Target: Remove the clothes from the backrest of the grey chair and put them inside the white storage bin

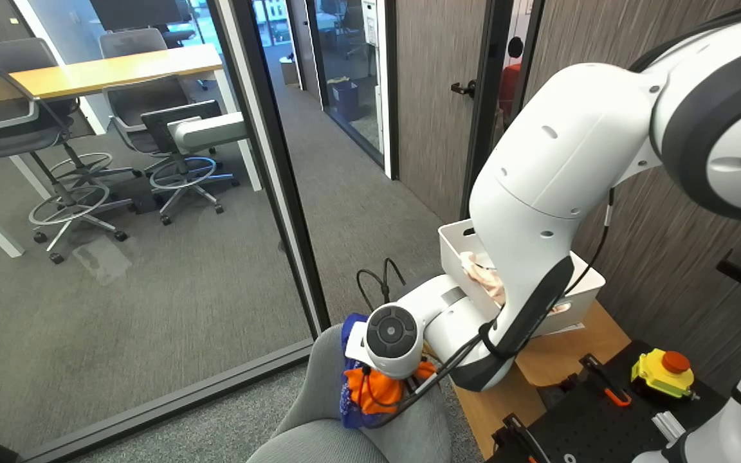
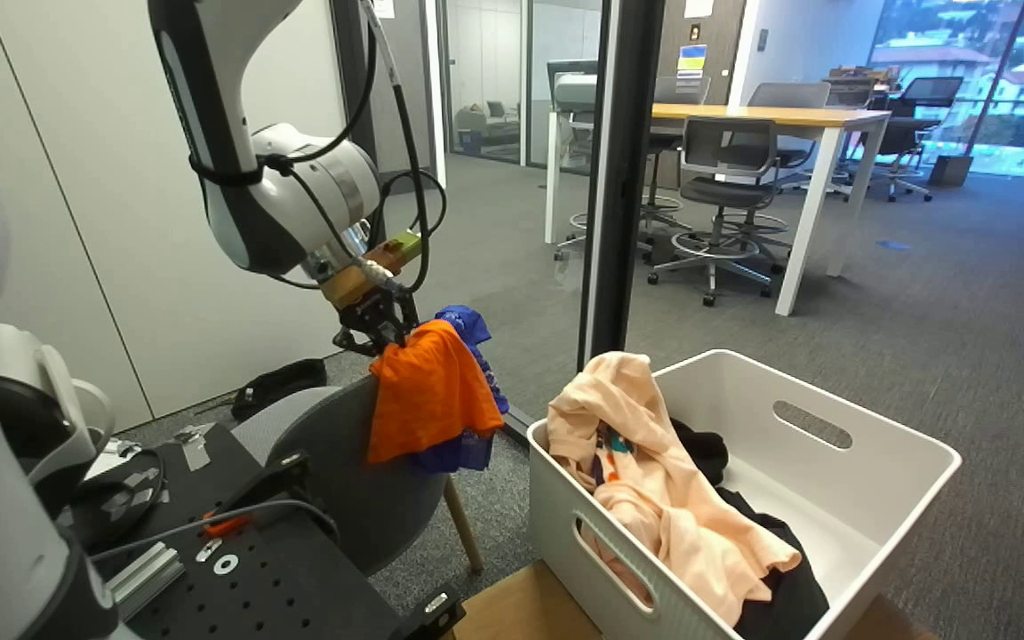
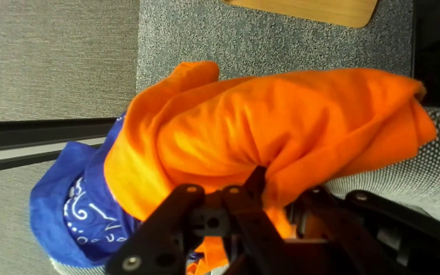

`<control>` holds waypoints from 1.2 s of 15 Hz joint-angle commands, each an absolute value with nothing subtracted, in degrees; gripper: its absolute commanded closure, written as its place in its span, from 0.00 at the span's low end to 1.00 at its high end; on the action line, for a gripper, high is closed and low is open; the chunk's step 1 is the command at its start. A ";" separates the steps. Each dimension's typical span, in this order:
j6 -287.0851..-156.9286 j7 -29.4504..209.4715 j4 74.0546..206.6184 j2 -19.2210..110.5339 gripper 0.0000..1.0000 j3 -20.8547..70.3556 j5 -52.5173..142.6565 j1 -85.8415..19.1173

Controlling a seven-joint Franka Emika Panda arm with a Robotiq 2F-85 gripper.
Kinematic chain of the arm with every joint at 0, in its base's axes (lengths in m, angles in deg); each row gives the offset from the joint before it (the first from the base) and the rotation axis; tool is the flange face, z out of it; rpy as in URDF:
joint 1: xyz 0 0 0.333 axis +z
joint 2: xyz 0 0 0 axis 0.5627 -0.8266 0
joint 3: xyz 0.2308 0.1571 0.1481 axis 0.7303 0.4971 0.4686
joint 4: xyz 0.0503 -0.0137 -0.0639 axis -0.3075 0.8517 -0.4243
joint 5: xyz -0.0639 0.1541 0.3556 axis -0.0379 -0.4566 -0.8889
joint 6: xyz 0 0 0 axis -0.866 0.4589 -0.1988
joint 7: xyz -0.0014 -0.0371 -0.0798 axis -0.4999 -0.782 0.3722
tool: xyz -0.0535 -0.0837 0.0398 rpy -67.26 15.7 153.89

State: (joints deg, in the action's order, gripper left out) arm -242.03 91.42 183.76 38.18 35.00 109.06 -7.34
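Note:
An orange cloth [image 2: 432,391] lies over the backrest of the grey chair [image 2: 370,507], on top of a blue patterned cloth [image 2: 468,324]. In the wrist view the orange cloth [image 3: 300,110] is bunched, with creases running to my gripper [image 3: 269,179]. The gripper is shut on it; one fingertip is covered by a fold. The blue cloth [image 3: 90,214] shows beside it. In an exterior view the gripper [image 2: 395,334] is at the top of the backrest. The white storage bin [image 2: 556,524] holds a peach cloth [image 2: 654,507] and black cloth [image 2: 783,569].
A glass wall with a dark post [image 2: 623,178] stands behind the chair. The bin rests on a wooden surface [image 2: 530,604]. A black perforated plate [image 2: 245,587] and a yellow emergency stop [image 1: 663,373] are near the robot base. Cables hang along the arm.

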 commanded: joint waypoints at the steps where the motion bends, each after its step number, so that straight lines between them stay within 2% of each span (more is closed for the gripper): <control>1: -234.96 91.35 183.35 39.06 0.93 36.30 112.47 -8.70; 10: -213.15 87.75 183.65 44.13 0.93 42.35 112.15 -8.74; 18: -188.34 89.09 183.88 50.61 0.94 42.65 116.02 -11.37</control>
State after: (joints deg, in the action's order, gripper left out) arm -194.54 88.22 182.50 46.44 42.28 112.20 -9.03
